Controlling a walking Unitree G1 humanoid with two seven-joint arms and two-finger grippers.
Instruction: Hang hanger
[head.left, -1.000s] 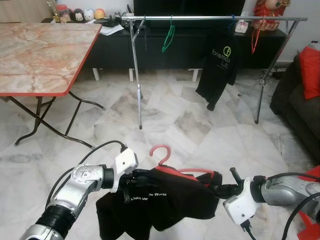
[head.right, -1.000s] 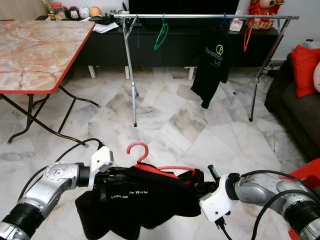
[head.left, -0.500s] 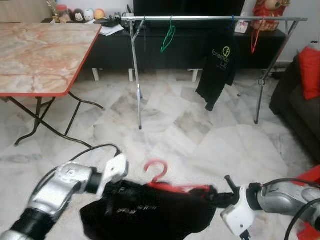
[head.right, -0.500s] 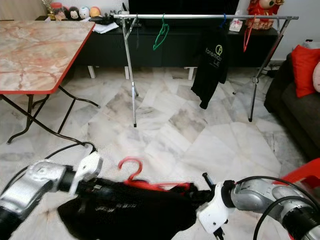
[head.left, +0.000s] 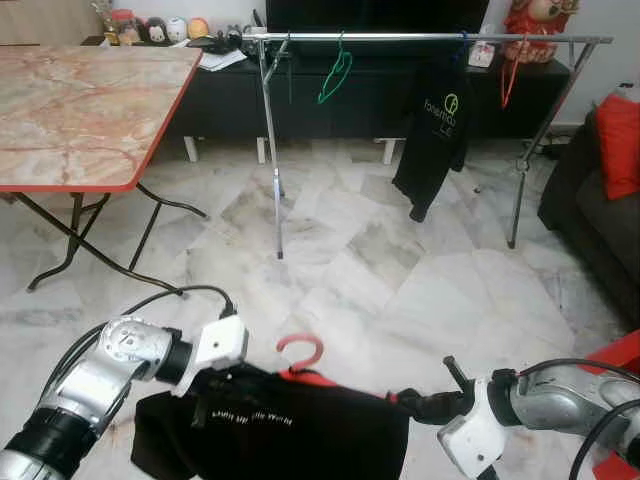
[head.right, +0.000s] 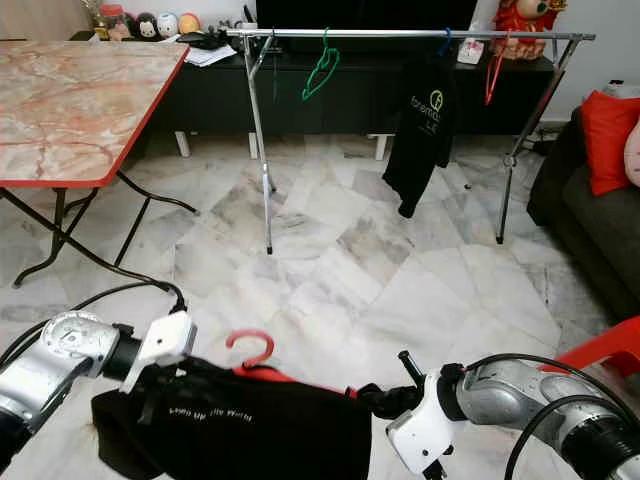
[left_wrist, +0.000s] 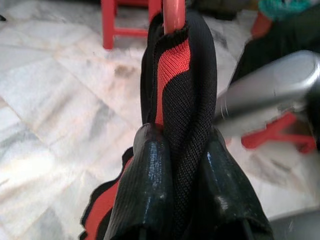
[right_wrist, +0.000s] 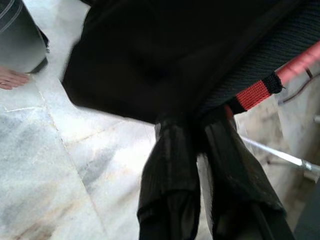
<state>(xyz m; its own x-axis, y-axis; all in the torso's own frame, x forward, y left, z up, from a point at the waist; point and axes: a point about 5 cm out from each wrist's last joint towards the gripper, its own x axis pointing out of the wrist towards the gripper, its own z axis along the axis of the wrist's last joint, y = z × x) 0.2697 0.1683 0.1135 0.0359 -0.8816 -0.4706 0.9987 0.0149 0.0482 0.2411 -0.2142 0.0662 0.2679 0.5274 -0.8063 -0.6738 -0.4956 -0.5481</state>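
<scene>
The red hanger (head.left: 303, 352), partly dressed with a black shirt (head.left: 280, 430), is held low in front of the robot, above the marble floor (head.left: 360, 270) and well short of the rail (head.left: 420, 37). Its long axis runs roughly level from the robot's left to its right; the hook stands upward from the middle, with its opening turned toward the robot's left. The shirt hangs below the bar, white lettering facing the head camera. The left end is pinched by the left gripper (left_wrist: 177, 165): in the left wrist view both fingers are closed on the shirt's shoulder with the red bar inside the fabric. The right end is held by the right gripper (right_wrist: 197, 150), its fingers clamped over bunched black cloth where the red bar comes out. The step in hand is judged to be the fitting of the shirt onto the hanger: the load is secured at both ends but the hanger's right arm is not yet properly inside the shirt. The rail stands well ahead, against the dark cabinet (head.left: 230, 100); a green hanger (head.left: 335, 75), a black shirt on a blue hanger (head.left: 437, 125) and a red hanger (head.left: 510, 75) toward the right end are already hung on it. A free stretch between the green hanger and the hung shirt is noted. The next move is judged to call for working the shirt further over the hanger's right arm, in the same place. A folding table (head.left: 90, 110) stands to the left, a sofa (head.left: 600, 200) to the right.
</scene>
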